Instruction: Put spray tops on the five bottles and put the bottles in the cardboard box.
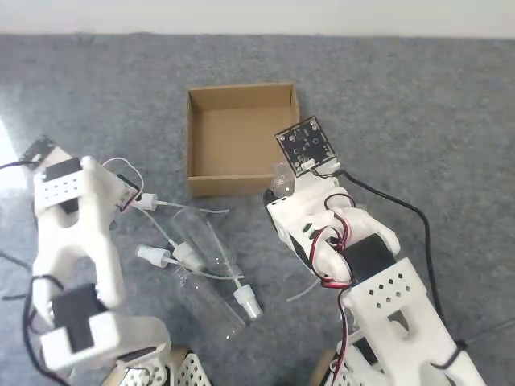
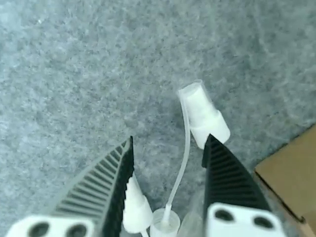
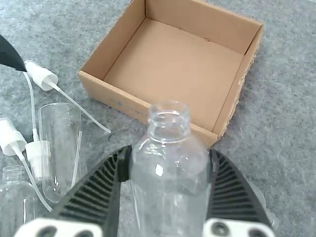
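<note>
My right gripper [image 3: 169,153] is shut on an upright clear bottle [image 3: 168,173] with a bare open neck, just in front of the cardboard box [image 3: 94,64]. In the high view that bottle [image 1: 282,180] sits by the box's [image 1: 241,186] near right corner. My left gripper [image 2: 169,140] stands open over the carpet, with a white spray top [image 2: 202,116] lying just ahead of one fingertip and another top's thin tube running back between the fingers. Two more spray tops [image 2: 134,208] lie close under it. In the high view the left gripper [image 1: 133,195] is left of the box.
Clear bottles [image 1: 201,237] [image 1: 211,304] lie on the grey carpet between the arms, with loose spray tops [image 1: 153,256] [image 1: 249,304] and their tubes among them. The box's inside [image 3: 173,64] holds nothing. A black cable [image 1: 418,225] runs along the right arm.
</note>
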Controlling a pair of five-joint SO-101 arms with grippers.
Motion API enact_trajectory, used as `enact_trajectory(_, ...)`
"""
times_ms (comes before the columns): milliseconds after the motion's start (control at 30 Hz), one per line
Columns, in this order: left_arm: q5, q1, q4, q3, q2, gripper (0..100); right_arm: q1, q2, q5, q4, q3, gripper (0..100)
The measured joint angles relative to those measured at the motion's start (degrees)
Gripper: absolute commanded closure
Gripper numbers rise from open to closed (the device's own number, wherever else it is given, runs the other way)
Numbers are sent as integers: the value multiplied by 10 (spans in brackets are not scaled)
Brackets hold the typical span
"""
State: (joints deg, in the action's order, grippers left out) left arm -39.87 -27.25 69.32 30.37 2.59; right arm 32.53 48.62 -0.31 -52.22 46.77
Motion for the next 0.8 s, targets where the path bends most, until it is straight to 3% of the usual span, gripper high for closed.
enact_trajectory(300, -2, 0, 0, -69, -104, 783, 0, 0, 0, 0, 0, 869)
enact_trajectory(800, -4, 19, -4, -81, -116, 781, 0, 0, 0, 0, 0, 869)
